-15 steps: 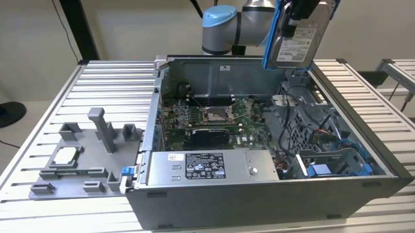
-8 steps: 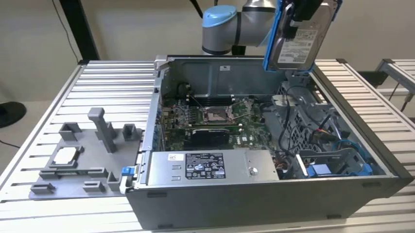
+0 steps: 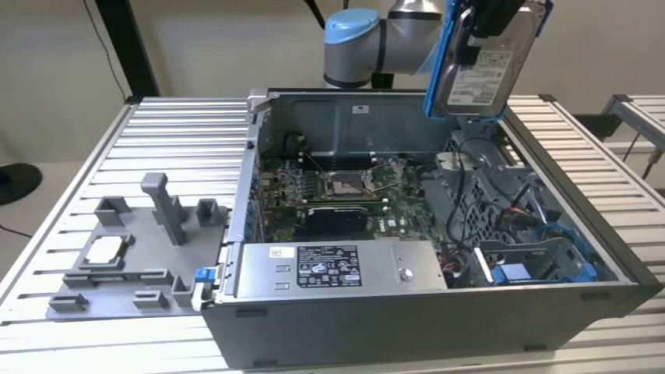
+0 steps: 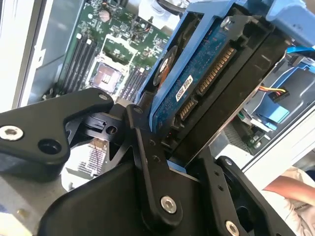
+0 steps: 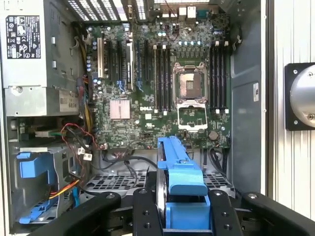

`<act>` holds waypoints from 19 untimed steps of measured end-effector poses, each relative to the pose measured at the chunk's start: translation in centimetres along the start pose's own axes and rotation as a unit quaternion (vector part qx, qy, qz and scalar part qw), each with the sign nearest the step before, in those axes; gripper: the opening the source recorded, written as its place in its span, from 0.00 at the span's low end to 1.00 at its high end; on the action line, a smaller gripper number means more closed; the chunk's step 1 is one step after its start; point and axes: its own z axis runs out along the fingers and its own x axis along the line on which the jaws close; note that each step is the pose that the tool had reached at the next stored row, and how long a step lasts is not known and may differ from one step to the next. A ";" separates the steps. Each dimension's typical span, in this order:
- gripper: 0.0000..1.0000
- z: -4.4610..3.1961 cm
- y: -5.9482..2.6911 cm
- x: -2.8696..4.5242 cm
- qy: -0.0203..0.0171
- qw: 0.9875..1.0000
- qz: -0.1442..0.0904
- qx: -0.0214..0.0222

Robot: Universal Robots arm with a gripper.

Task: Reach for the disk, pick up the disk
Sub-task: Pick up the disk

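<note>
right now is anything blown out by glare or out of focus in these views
Exterior view: even light, disk crisp. Second wrist view: the table's slats are washed out, near gripper soft. First wrist view: slats bright, motherboard sharp.

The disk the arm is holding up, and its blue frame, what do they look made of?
The disk: its body looks like silver-grey metal with a dull sheen and a white paper-like label; the second wrist view shows a blue circuit board underneath. Its blue side rails look like moulded plastic, smooth and matte. The gripper is clamped on it.

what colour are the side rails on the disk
Blue, clearest in the exterior view, where the disk hangs in the gripper above the case.
</note>
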 end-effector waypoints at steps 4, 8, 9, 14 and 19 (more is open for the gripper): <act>0.00 0.00 -0.02 0.40 0.000 1.000 0.000 0.000; 0.00 0.00 -0.03 0.48 0.000 1.000 0.000 0.000; 0.00 -0.01 -0.03 0.49 0.000 1.000 0.000 0.000; 0.00 0.00 -0.03 0.53 0.000 1.000 0.000 0.000; 0.00 -0.01 -0.04 0.83 0.000 1.000 0.000 0.000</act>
